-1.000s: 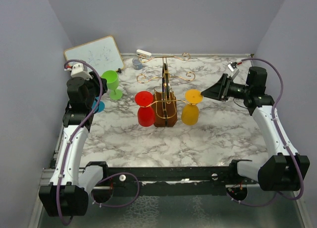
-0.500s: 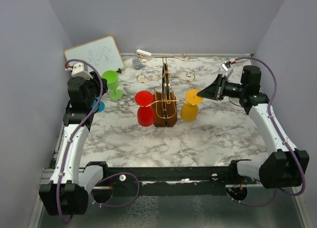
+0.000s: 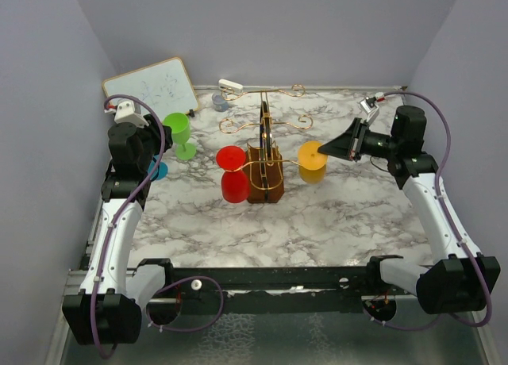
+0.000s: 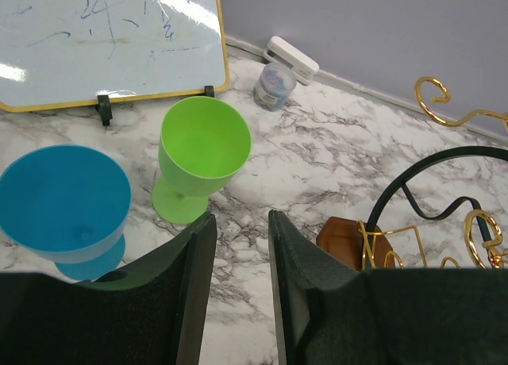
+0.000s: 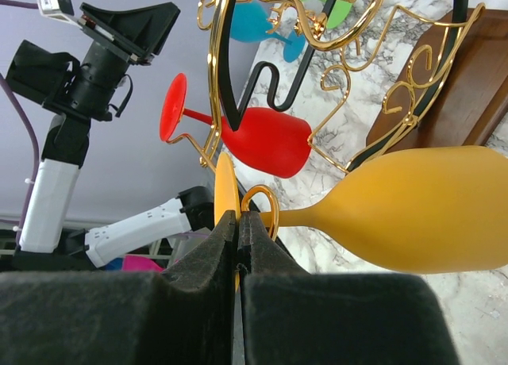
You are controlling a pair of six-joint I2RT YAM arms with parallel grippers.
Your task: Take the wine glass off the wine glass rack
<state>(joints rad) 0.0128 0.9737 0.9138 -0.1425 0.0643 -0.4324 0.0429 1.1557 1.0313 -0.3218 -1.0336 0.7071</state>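
Yellow plastic is what the right gripper (image 5: pixel 238 222) has pinched. Its two dark pads are pressed together on the thin rim of the foot of the yellow wine glass (image 5: pixel 413 210), with almost no gap between them, so the hold is on an edge and looks slight. The glass hangs bowl-down on the wine glass rack (image 3: pixel 264 174), just ahead of the fingertips. Its stem is threaded through a curled gold wire loop (image 5: pixel 259 200) right beyond the pads, and the bowl lies farther out. To do this step well, I judge the foot should be drawn level and slow along the wire arm toward its open end, without twisting. A thin disc could slip from the pads, and a snagged stem could drag the light rack. A red glass (image 5: pixel 266 143) hangs on the rack's far side from this gripper. The left gripper (image 4: pixel 238 246) hovers partly open and holds nothing, with a green cup (image 4: pixel 202 147) and a blue cup (image 4: pixel 63 198) just ahead of it.
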